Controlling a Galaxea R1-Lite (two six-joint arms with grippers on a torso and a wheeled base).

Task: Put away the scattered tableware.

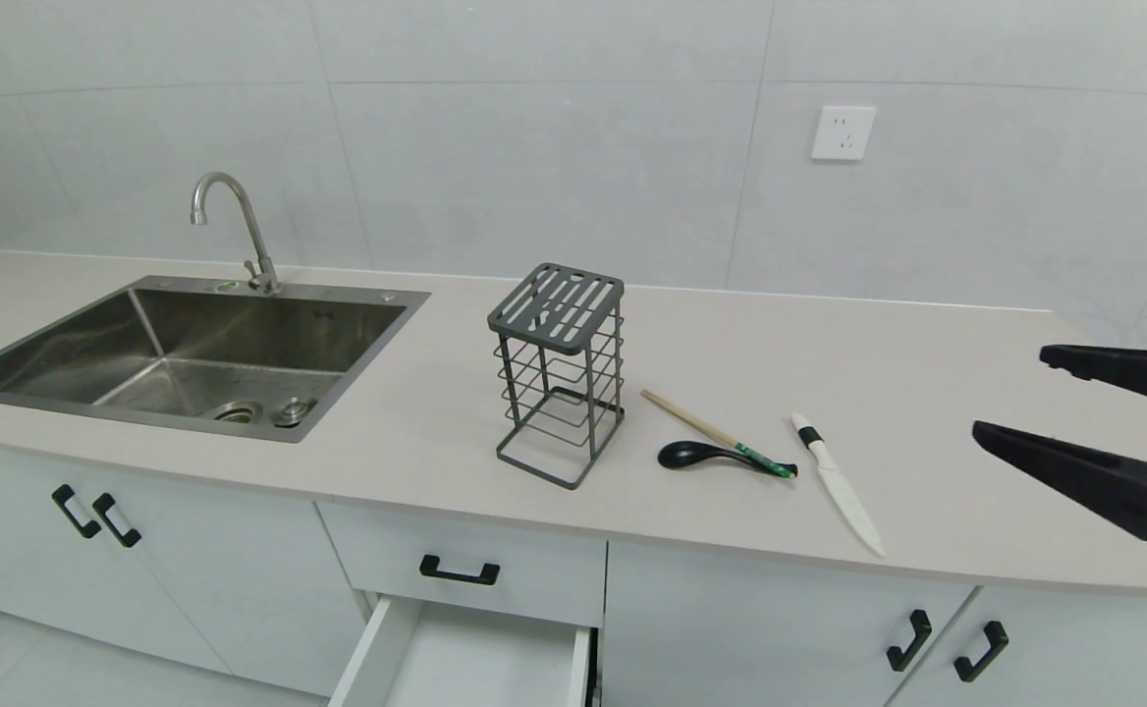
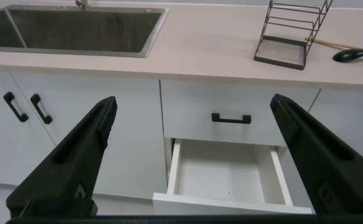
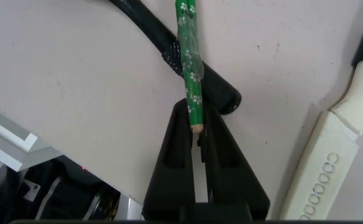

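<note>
Pale kitchen counter (image 1: 878, 334) against a tiled wall, 3 loose pieces right of the middle: a chopstick (image 1: 696, 424) with a green end lying across the handle of a black spoon (image 1: 691, 455), white knife (image 1: 837, 483) just beside them. All 3 lie flat outside the wire rack (image 1: 559, 373), which stands upright to their left. Below, a drawer (image 2: 222, 177) is pulled out, white inside. Sink (image 1: 269, 334) further left, drain fittings in its bottom. Left gripper (image 2: 194, 102) is spread wide, above counter height, facing the drawer. Right gripper (image 1: 1010, 393) is by the counter's right end, can't tell if it's apart or together
</note>
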